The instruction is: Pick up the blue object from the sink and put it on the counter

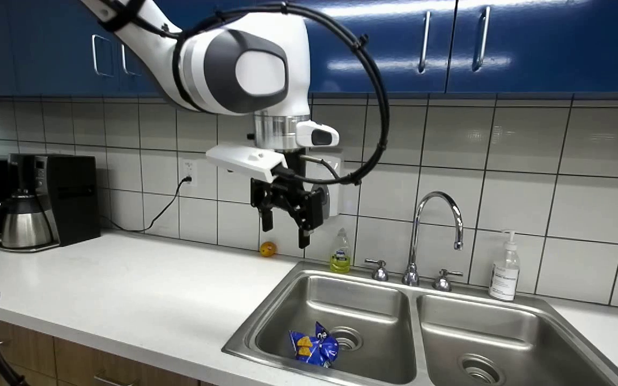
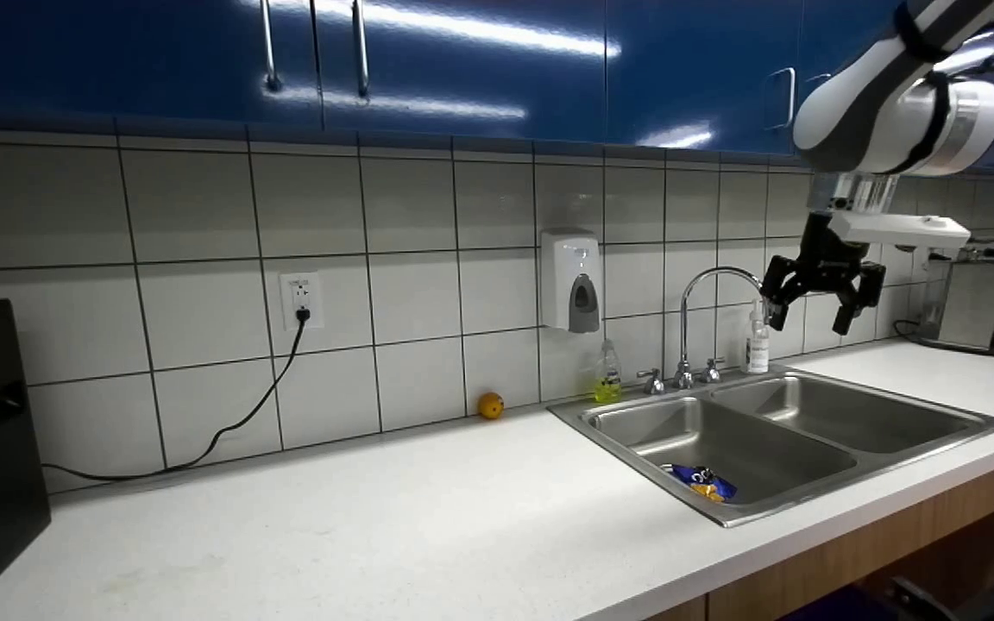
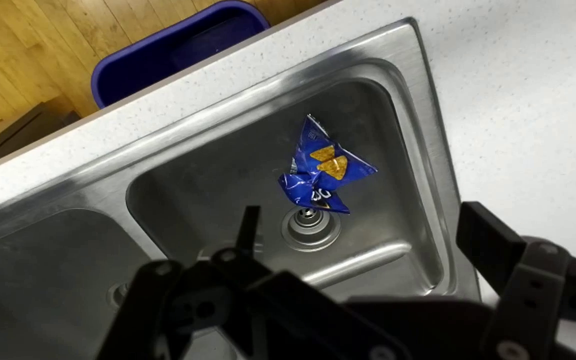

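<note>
looks like nothing's done yet: our hand (image 1: 285,230) is spread and empty, well above the blue chip bag (image 3: 323,172) lying by the drain (image 3: 309,234) in the sink (image 1: 247,332), so we have grasp, lift and set-down on the tabletop (image 1: 142,289) left.

blue bag (image 3: 325,170): large white letters, partly folded away, word not readable; small characters near one corner, seemingly "150", inverted in the wrist view.
pump bottle (image 1: 504,276): dark print on white, several lines, too small to read.
bottle of yellow-green liquid (image 1: 340,257): small blue mark, illegible.
</note>
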`<action>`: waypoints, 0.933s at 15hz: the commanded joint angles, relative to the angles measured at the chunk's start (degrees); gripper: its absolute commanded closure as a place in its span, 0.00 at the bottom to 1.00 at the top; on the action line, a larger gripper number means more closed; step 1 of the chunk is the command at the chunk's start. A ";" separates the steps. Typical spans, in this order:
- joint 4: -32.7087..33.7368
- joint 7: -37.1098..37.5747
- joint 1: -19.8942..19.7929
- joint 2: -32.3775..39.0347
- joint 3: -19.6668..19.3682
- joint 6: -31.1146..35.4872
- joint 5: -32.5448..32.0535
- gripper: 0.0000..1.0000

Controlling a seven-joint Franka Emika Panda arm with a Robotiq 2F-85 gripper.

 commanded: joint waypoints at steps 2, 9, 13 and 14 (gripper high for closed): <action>2.75 0.63 0.52 15.07 0.07 11.87 4.62 0.00; 10.14 -1.50 3.15 34.82 2.08 22.79 17.41 0.00; 16.00 -1.87 3.51 43.81 3.65 25.61 22.28 0.00; 17.58 -1.83 3.27 45.79 4.13 25.74 22.95 0.00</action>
